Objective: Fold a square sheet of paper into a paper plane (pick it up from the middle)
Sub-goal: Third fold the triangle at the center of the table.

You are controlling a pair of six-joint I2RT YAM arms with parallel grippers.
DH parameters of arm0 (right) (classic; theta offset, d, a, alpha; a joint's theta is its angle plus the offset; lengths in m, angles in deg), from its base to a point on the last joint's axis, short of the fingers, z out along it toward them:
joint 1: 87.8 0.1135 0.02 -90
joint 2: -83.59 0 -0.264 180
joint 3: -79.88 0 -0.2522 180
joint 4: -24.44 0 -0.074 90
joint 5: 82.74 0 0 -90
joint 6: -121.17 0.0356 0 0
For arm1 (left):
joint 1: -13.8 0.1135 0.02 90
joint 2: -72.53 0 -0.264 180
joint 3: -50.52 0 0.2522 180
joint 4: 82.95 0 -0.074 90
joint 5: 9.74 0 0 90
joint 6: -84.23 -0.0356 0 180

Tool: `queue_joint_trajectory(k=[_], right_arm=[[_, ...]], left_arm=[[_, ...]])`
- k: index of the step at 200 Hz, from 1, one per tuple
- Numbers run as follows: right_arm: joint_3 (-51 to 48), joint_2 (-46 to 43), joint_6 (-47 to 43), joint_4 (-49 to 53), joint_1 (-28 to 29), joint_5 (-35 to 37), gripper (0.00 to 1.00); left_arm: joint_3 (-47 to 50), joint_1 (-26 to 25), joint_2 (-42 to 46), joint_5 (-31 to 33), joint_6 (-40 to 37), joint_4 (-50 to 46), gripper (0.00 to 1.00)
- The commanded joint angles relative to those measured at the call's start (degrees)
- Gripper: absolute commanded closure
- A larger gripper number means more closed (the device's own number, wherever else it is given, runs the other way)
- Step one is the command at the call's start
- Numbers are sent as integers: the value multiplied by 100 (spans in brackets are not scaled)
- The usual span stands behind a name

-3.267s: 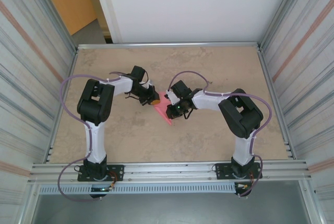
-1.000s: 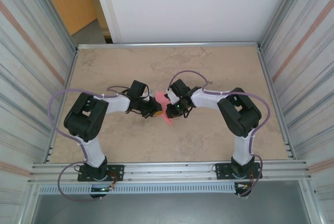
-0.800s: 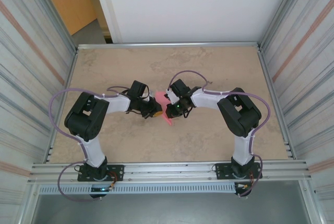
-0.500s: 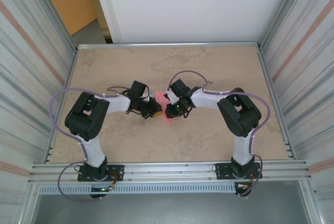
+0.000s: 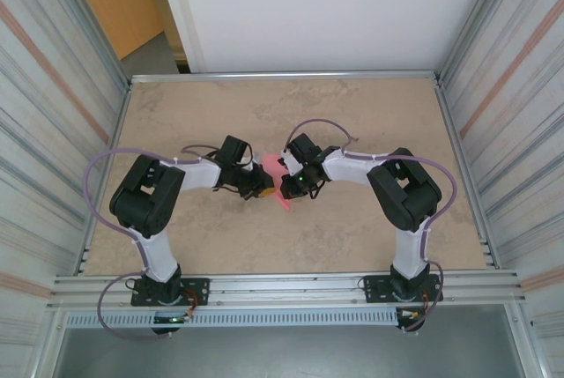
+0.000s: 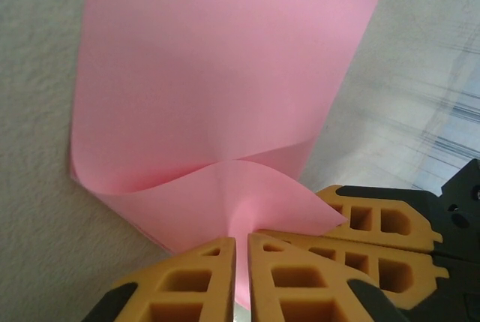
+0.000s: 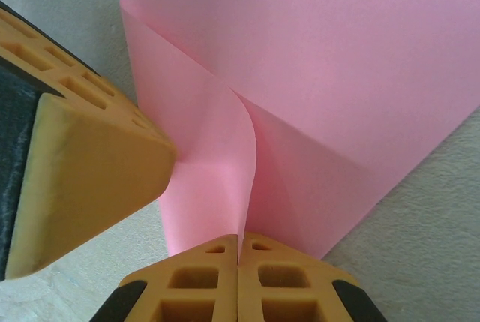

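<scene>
On desk [image 5: 352, 122], sliding along fold of pink-red paper square [image 6: 225, 74] at nine o'clock (left end effector [image 6: 241, 241]) and gripping it at three (right end effector [image 7: 238, 241]); may tear if tugged.

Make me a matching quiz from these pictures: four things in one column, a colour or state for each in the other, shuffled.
Things:
1. left fingers
2. square sheet of paper
3. table
4. back wall

Descriptions:
A. white
B. beige, stone-patterned
C. pink, partly folded over
D. orange, slightly open around the paper

Pairs: 1-D, 2-C, 3-B, 4-A
</scene>
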Motion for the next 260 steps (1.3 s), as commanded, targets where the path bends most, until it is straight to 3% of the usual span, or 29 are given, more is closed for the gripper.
queue_joint_trajectory(k=[1, 57, 129, 260], right_arm=[[-59, -102, 120, 212, -42, 126, 93], [-55, -76, 116, 211, -46, 136, 92], [-31, -113, 103, 243, -50, 152, 92], [10, -231, 58, 230, -65, 171, 92]], left_arm=[[-277, 51, 33, 44, -243, -241, 87], [-1017, 412, -308, 205, -710, -901, 87], [-2184, 435, -1345, 179, -1127, -1501, 88], [-2466, 398, -1920, 407, -1538, -2375, 88]])
